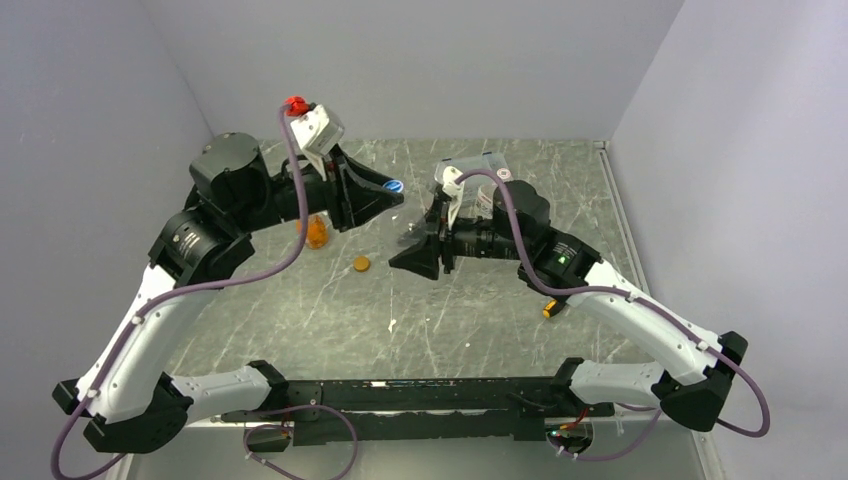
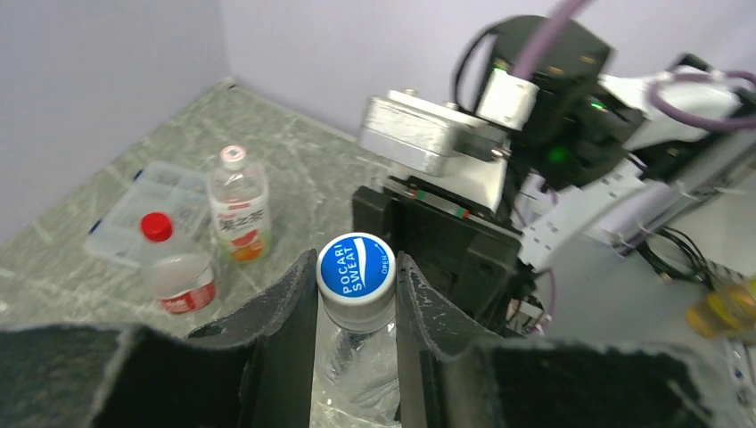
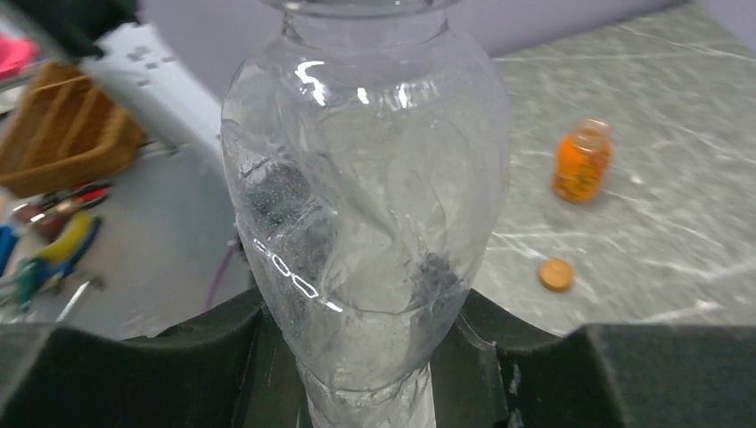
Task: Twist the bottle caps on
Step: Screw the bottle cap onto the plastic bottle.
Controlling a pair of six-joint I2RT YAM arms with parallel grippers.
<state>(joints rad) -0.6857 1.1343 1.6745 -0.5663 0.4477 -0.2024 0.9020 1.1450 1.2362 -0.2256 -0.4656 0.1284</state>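
Note:
My left gripper [image 2: 356, 283] is shut on a blue bottle cap [image 2: 356, 264] printed "Pocari Sweat", one finger pressed to each side of it. The cap sits on the neck of a clear crumpled bottle [image 3: 365, 196]. My right gripper [image 3: 361, 312] is shut on that bottle's lower body. From above, the two grippers meet near the table's middle, blue cap [image 1: 396, 185] between them. A squat orange bottle [image 3: 579, 160] stands uncapped, with an orange cap [image 3: 555, 274] lying loose on the table near it.
A red-capped, red-labelled bottle [image 2: 178, 272] and a white-labelled bottle [image 2: 239, 214] with a whitish cap stand beside a flat clear compartment box [image 2: 134, 209] at the back. A small yellow-orange vial [image 1: 551, 308] lies near the right arm. Grey walls enclose the table.

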